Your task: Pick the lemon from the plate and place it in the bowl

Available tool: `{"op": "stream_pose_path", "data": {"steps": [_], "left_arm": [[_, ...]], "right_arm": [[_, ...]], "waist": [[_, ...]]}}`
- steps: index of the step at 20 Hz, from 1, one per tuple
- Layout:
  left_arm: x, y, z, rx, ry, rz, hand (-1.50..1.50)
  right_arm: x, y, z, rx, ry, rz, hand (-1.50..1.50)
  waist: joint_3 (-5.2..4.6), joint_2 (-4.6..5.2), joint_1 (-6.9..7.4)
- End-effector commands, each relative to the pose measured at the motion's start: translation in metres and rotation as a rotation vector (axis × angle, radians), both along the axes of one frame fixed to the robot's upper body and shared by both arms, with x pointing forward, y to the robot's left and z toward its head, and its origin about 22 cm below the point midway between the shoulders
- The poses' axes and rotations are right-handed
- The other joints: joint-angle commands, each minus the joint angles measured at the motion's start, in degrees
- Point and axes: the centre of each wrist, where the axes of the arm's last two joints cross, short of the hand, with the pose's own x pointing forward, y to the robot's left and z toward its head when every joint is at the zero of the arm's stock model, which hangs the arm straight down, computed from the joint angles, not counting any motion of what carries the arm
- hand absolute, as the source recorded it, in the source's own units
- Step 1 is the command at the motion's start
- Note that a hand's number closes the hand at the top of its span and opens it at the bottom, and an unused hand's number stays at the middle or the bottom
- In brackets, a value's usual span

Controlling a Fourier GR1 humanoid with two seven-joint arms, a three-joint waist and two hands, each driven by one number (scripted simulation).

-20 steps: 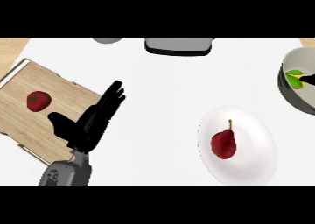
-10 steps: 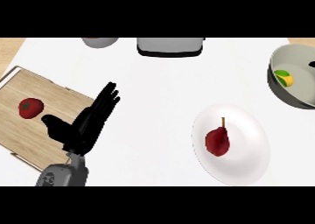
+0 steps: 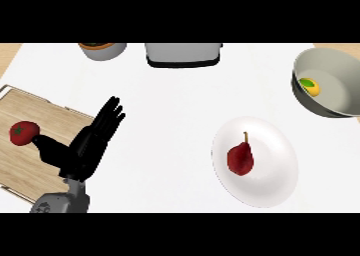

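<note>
Wooden board (image 3: pixel 35 110) with tomato (image 3: pixel 23 133) beside straight-fingered left hand (image 3: pixel 85 147); pear (image 3: pixel 241 157) on plate (image 3: pixel 275 175), lemon (image 3: pixel 311 87) in bowl (image 3: pixel 345 85)

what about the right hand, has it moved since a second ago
Yes. The right hand's fingers were inside the bowl over the lemon; now it has pulled back past the bowl's right side, out of view.

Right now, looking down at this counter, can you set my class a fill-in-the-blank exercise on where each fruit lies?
The lemon lies inside the grey ____.
On the white plate lies a red ____.
The tomato sits on the wooden ____.
Missing words: bowl; pear; board.
</note>
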Motion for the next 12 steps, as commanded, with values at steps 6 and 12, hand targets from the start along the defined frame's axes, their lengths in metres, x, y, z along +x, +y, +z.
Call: {"op": "stream_pose_path", "data": {"steps": [6,12], "left_arm": [[-0.006,0.003,0.001,-0.006,0.015,0.073,0.0],[-0.018,0.015,-0.01,-0.015,0.026,0.094,0.0]], "right_arm": [[-0.128,-0.033,-0.053,-0.023,-0.054,0.096,1.5],[-0.228,-0.023,-0.091,0.006,0.051,0.102,1.5]], "waist": [[-0.07,-0.79,-4.04],[-0.05,-0.77,-5.42]]}}
